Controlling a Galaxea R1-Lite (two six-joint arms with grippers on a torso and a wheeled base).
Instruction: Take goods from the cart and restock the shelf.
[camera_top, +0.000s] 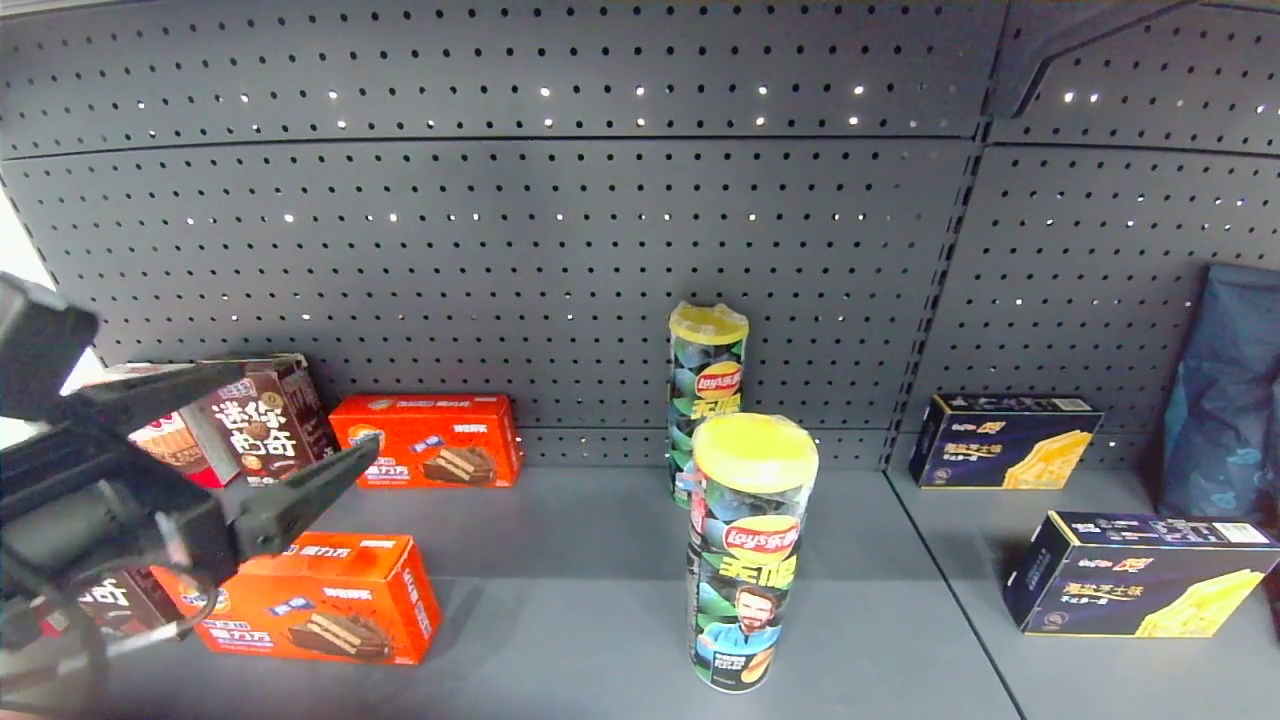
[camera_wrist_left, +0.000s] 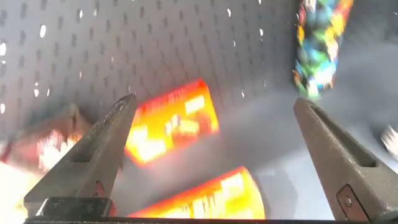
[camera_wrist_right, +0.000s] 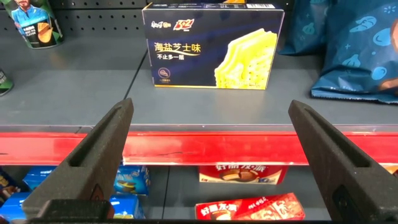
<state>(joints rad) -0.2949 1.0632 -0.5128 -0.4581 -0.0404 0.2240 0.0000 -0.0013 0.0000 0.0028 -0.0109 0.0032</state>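
My left gripper (camera_top: 310, 407) hangs open and holds nothing at the shelf's left end, above the front orange box (camera_top: 320, 600) and in front of the brown box (camera_top: 265, 415). The left wrist view has this gripper (camera_wrist_left: 214, 102) open over both orange boxes (camera_wrist_left: 171, 121) (camera_wrist_left: 211, 199), with a chip can (camera_wrist_left: 320, 43) beyond. My right gripper (camera_wrist_right: 211, 107) is open and holds nothing, in front of the shelf's red edge (camera_wrist_right: 205, 146), facing a dark blue box (camera_wrist_right: 214, 46). Two yellow-lidded chip cans (camera_top: 750, 550) (camera_top: 708, 395) stand upright mid-shelf.
A second orange box (camera_top: 430, 440) lies at the back left. Two dark blue boxes (camera_top: 1010, 440) (camera_top: 1140, 575) and a blue bag (camera_top: 1230, 400) occupy the right bay. The pegboard wall (camera_top: 560, 250) closes the back. Red boxes (camera_wrist_right: 245, 208) and blue packs (camera_wrist_right: 130, 180) sit on the shelf below.
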